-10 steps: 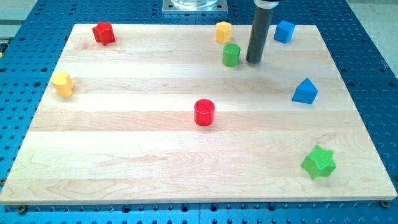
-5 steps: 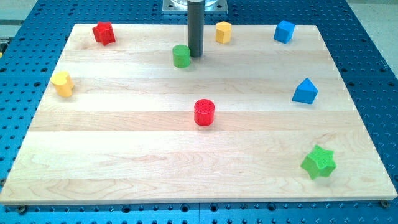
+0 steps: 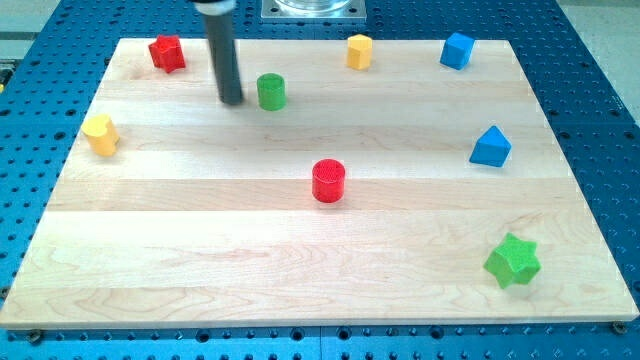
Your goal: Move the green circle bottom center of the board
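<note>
The green circle point(image 3: 271, 91), a short green cylinder, stands on the wooden board point(image 3: 200, 250) in the upper part, left of centre. My tip point(image 3: 232, 101) is on the board just to the view's left of the green circle, a small gap apart from it. The dark rod rises from the tip to the view's top edge.
A red cylinder point(image 3: 328, 181) stands near the board's middle. A red star point(image 3: 167, 52) is at the top left, a yellow block point(image 3: 359, 50) and a blue cube point(image 3: 457, 50) at the top, a yellow heart point(image 3: 100, 134) at the left, a blue triangular block point(image 3: 490, 146) at the right, a green star point(image 3: 512, 260) at the bottom right.
The green circle has slid to the view's left along the top of the board. My tip moved left faster, passing from the circle's right side to its left side.
</note>
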{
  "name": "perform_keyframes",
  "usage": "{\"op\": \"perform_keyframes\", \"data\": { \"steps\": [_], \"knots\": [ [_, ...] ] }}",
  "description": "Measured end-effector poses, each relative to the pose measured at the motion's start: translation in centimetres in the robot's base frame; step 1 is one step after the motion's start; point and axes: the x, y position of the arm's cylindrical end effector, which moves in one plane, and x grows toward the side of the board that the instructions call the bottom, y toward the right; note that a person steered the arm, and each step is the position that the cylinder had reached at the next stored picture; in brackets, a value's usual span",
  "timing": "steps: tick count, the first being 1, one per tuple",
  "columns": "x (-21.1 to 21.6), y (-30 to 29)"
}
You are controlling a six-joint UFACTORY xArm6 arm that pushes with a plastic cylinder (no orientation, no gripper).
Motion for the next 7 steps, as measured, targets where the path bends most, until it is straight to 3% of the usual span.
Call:
{"op": "perform_keyframes", "data": {
  "steps": [1,2,3,5,7],
  "knots": [
    [-1.7,4.7],
    [1.4,5.9],
    [8.3,6.3],
    [2.9,7.0],
    [11.6,11.4]
  ]
}}
